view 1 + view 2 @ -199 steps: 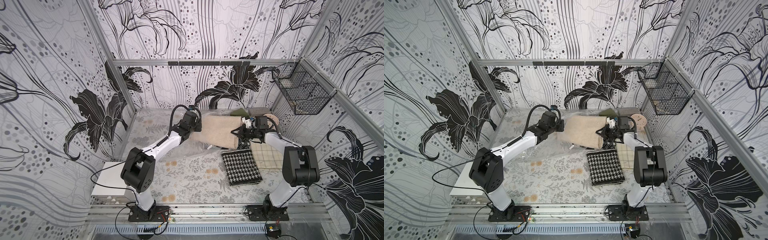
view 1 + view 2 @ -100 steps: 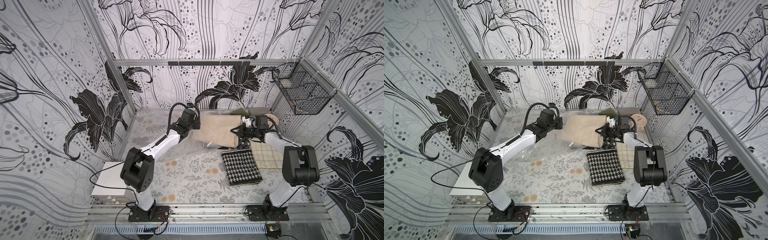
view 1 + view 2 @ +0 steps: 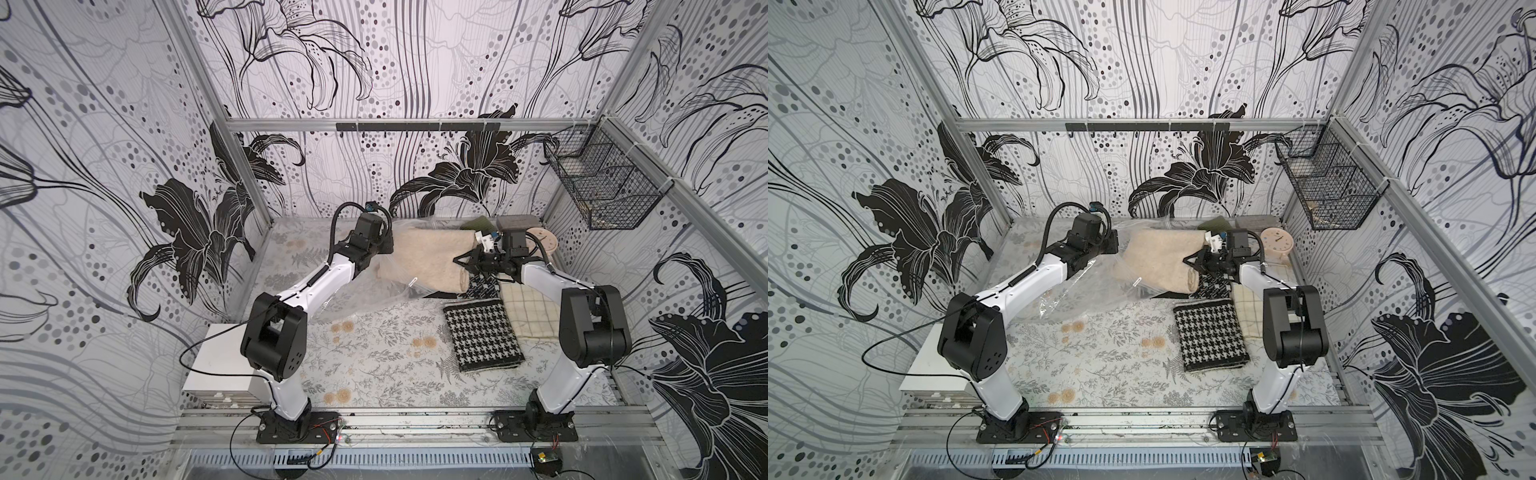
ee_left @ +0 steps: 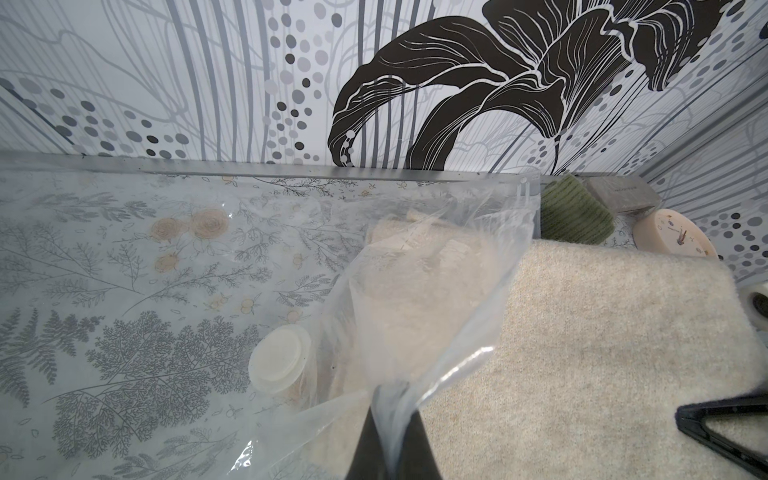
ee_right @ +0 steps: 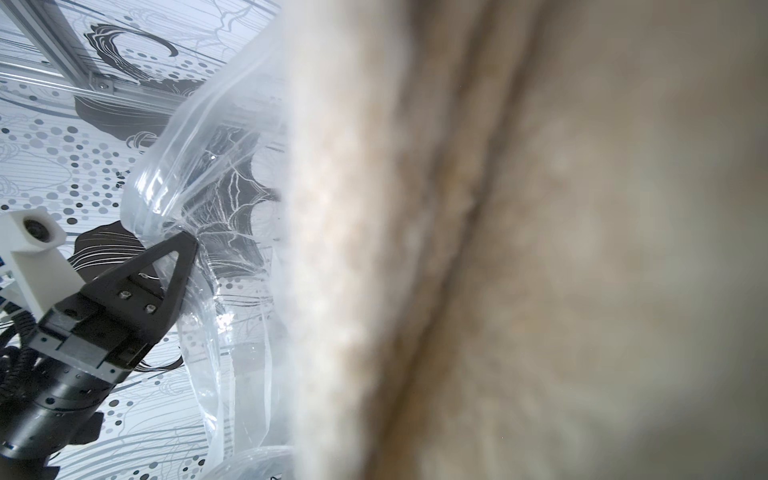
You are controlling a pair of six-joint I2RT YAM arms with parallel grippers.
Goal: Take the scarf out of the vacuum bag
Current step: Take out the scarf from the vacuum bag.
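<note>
Pinching a fold of the large clear crinkly plastic vacuum bag (image 4: 457,249), the left gripper (image 4: 390,415) has its black jaws closed on the film, which rises in a crease between them. The bag lies at the far middle of the flower-printed table cover (image 3: 374,365) and spreads left and near, under the left arm. Its round white valve disc (image 4: 278,361) lies flat just left of the pinch.

A cream fuzzy folded scarf (image 3: 428,259) lies at the far centre. Its left end sits under the clear film at the bag's mouth, and the rest lies bare to the right. The right gripper (image 3: 459,262) meets the scarf's right end with jaws closed on the wool, and the blurred fabric fills most of the right wrist view.

Near and right of the scarf lies a black-and-white houndstooth folded cloth (image 3: 482,332). A cream checked cloth (image 3: 528,307) lies just to its right. Beyond the scarf, along the far wall, sit a green ribbed knit (image 4: 573,216), a grey block (image 4: 615,193) and a round pale pink clock (image 4: 673,232). A black wire basket (image 3: 602,187) hangs on the right wall.
</note>
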